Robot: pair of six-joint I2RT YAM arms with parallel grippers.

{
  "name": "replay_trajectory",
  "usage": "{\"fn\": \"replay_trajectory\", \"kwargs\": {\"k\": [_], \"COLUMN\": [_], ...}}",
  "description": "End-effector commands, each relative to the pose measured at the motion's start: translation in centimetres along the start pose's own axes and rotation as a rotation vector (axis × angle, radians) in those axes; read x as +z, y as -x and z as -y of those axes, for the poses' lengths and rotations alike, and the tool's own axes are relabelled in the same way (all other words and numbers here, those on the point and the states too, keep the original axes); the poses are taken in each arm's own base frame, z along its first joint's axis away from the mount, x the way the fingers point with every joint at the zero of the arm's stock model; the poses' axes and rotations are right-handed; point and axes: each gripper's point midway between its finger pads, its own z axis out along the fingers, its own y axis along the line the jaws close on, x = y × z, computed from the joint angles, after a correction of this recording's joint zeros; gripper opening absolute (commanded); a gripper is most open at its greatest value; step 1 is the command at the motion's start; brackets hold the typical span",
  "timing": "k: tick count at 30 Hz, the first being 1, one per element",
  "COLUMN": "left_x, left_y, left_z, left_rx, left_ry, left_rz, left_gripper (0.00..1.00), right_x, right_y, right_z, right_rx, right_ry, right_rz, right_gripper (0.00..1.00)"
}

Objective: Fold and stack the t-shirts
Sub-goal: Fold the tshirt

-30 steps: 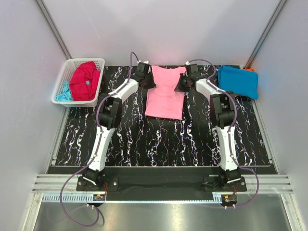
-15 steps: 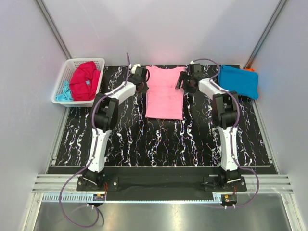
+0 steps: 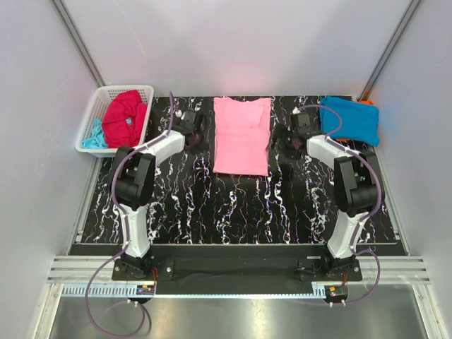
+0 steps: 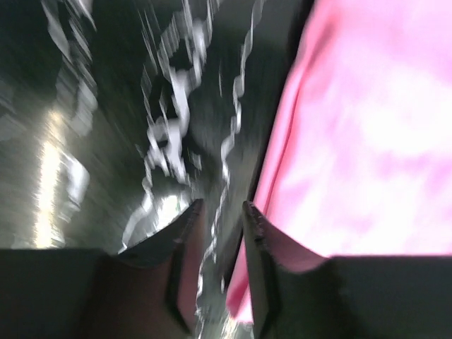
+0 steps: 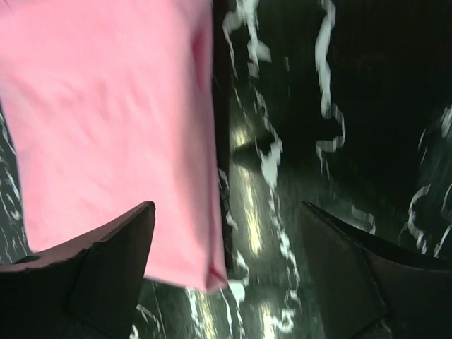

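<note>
A light pink t-shirt (image 3: 242,135) lies flat at the back middle of the table, its sides folded in to a long rectangle. My left gripper (image 3: 192,131) hovers just left of it, open a narrow gap with only table between its fingers (image 4: 185,244); the pink t-shirt (image 4: 367,141) lies to its right. My right gripper (image 3: 283,138) hovers just right of the shirt, wide open and holding nothing, over the pink t-shirt's (image 5: 106,127) edge. A folded bright blue t-shirt (image 3: 349,120) lies at the back right on an orange t-shirt (image 3: 364,103).
A white lattice basket (image 3: 96,111) stands at the back left of the table, holding a crumpled crimson t-shirt (image 3: 125,118) and a pale aqua t-shirt (image 3: 92,136). White walls close in on three sides. The black marbled table (image 3: 233,205) stretches toward the arm bases.
Both grippers let go of the pink t-shirt's sides, about halfway along, opened, and drew outward and back toward me. The shirt now lies flat with straight sides.
</note>
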Motion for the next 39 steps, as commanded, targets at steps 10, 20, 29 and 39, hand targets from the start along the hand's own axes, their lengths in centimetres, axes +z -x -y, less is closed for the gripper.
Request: {"fn": "replay_trajectory", "kwargs": {"k": [10, 20, 29, 39], "left_x": [-4.2, -4.1, -4.4, -3.2], "left_y": [-8.0, -8.2, -6.9, -8.3], "left_z": [1.9, 1.9, 1.8, 2.1], "left_rx": [-0.074, -0.115, -0.17, -0.172], "left_ry": [-0.297, -0.332, -0.414, -0.444], "left_rz": [-0.218, -0.238, -0.221, -0.295], "left_gripper": [0.31, 0.3, 0.29, 0.29], "right_x": [-4.3, -3.2, -2.4, -1.6], "right_y": [-6.4, -7.6, -8.1, -8.7], "right_z": [-2.7, -3.1, -2.9, -2.7], "right_rx": [0.106, 0.127, 0.137, 0.157], "right_ry": [0.258, 0.319, 0.312, 0.314], "right_rz": [-0.085, -0.114, -0.132, -0.155], "right_gripper": [0.73, 0.66, 0.62, 0.6]}}
